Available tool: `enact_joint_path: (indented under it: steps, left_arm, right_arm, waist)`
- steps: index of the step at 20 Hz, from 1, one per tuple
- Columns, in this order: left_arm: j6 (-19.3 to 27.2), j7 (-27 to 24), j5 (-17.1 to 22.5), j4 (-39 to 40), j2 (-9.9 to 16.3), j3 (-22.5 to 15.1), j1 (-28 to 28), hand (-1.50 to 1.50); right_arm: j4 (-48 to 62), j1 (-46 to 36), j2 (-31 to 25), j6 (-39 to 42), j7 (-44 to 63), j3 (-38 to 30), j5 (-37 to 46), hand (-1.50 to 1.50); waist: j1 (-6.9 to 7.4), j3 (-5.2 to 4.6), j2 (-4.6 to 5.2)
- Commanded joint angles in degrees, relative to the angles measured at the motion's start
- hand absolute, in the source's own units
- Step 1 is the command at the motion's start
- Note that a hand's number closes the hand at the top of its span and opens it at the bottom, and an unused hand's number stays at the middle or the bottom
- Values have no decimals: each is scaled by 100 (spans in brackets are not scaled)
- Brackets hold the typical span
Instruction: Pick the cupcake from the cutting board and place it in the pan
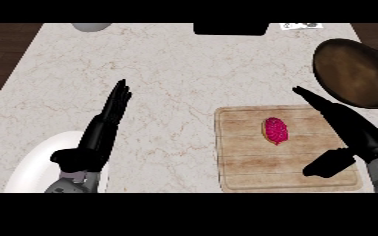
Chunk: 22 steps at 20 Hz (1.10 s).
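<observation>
A cupcake (276,130) with pink frosting lies near the middle of the wooden cutting board (251,175) at the lower right. A dark brown pan (348,72) sits at the right edge, beyond the board. My right hand (347,135) hovers over the board's right side, fingers straight and pointing up-left, thumb spread below; it is open and a short way right of the cupcake, not touching it. My left hand (100,135) is open at the lower left, fingers straight, holding nothing.
A white plate (37,167) lies under my left forearm at the lower left. A grey round object (91,27), a black object (231,28) and a small paper (301,26) sit along the counter's far edge. Marble counter (184,75) spreads between.
</observation>
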Motion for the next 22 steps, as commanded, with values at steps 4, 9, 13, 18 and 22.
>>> enact_joint_path:
  steps: [4, 9, 13, 18, 22]
  left_arm:
    - [29, 202, -347, -156, -286, 77, 138, 0]
    - [-563, -341, -202, 365, -251, 571, 180, 0]
    - [-303, 91, -653, 3, -553, 414, 237, 0]
    - [-720, -66, -566, 306, -645, 787, 145, 0]
    - [-691, 244, -820, -137, -725, 738, 316, 0]
  right_arm:
    - [643, -421, 693, 551, 261, 168, 696, -150]
    - [323, -9, 1068, 640, 546, 245, 1081, -150]
    - [994, -317, 1336, 774, 99, -210, 1346, -150]
    - [1139, -492, 1783, 890, 167, -494, 1507, -150]
    - [1494, -531, 2251, 596, -40, -373, 2051, -150]
  waist:
    - [-99, 5, -18]
    - [-131, 4, -19]
    - [-114, 6, -17]
    - [-114, 4, -15]
    - [-105, 5, -18]
